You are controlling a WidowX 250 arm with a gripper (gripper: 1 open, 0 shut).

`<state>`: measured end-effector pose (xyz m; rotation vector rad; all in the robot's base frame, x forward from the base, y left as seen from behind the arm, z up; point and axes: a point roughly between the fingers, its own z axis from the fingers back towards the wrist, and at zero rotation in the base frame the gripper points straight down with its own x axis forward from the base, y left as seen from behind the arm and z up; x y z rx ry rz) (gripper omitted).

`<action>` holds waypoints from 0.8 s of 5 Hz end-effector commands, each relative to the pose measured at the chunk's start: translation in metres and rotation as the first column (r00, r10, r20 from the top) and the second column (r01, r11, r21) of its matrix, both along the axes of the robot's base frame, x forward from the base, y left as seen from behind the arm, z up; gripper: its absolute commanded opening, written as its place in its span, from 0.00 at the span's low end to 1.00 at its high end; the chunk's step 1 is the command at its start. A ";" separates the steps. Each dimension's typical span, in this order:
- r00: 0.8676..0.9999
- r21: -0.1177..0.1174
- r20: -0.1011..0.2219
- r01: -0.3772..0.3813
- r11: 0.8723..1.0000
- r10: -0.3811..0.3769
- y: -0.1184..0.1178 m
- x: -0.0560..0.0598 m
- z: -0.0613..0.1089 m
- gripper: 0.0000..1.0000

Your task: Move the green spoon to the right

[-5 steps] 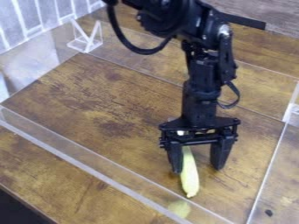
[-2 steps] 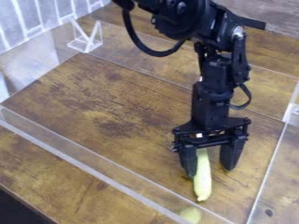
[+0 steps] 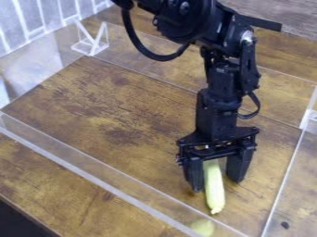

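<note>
Slim yellow-green green spoon [image 3: 214, 190] lying on wooden table [image 3: 99, 111], hand [image 3: 213, 173] released, astride it

Grainy wood table [image 3: 111, 111], glossy plastic spoon [image 3: 214, 190]

We count one green spoon [image 3: 214, 188], one black gripper [image 3: 216, 174] with two fingers, one wooden table [image 3: 111, 106], clear acrylic walls [image 3: 87, 171]

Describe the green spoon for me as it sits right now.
The green spoon shows as a slim yellow-green handle, plastic-looking, lying flat on the wooden table near the front right. Its upper end sits between the open fingers of the gripper, which points down over it. The bowl end is not clearly visible; contact cannot be confirmed.
</note>
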<state>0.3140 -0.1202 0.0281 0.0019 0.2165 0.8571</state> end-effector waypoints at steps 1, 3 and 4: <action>0.995 -0.019 0.093 0.027 0.999 -0.025 0.004 0.011 0.037 1.00; 0.968 -0.020 0.195 0.164 0.986 -0.157 0.003 0.017 0.087 1.00; 0.940 -0.020 0.251 0.243 0.970 -0.231 0.009 0.021 0.108 1.00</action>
